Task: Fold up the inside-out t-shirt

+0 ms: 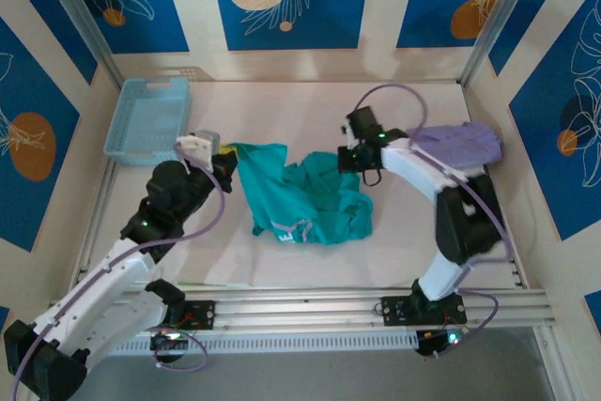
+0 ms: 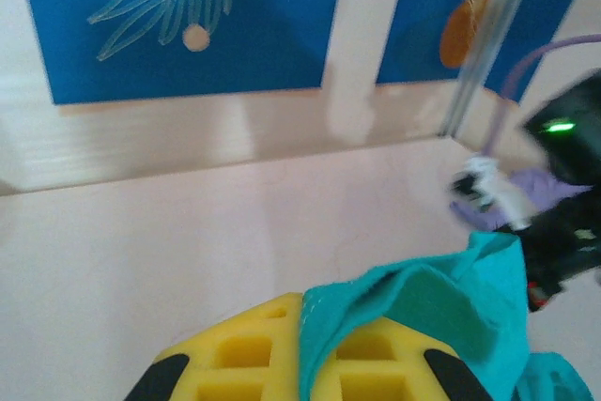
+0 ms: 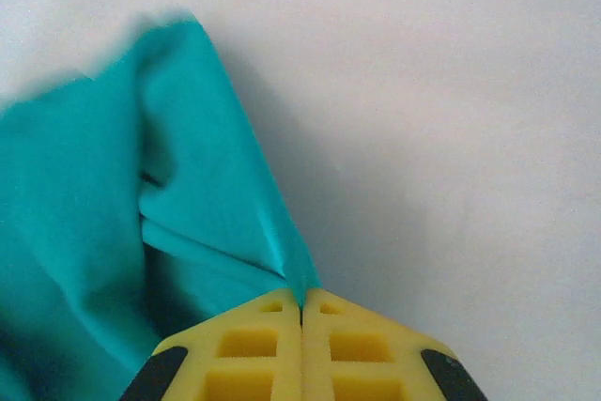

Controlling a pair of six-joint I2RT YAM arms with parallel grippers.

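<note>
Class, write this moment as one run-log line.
left gripper: shut on t-shirt | right gripper: shut on t-shirt | t-shirt: crumpled on table | fold: not begun

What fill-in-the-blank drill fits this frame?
1. The left fingers and right fingers are each ____ on the teal t-shirt.
2. The light blue basket sits at the far ____ corner of the table.
3. The lavender garment lies next to the ____ arm.
Missing words: shut; left; right.
</note>
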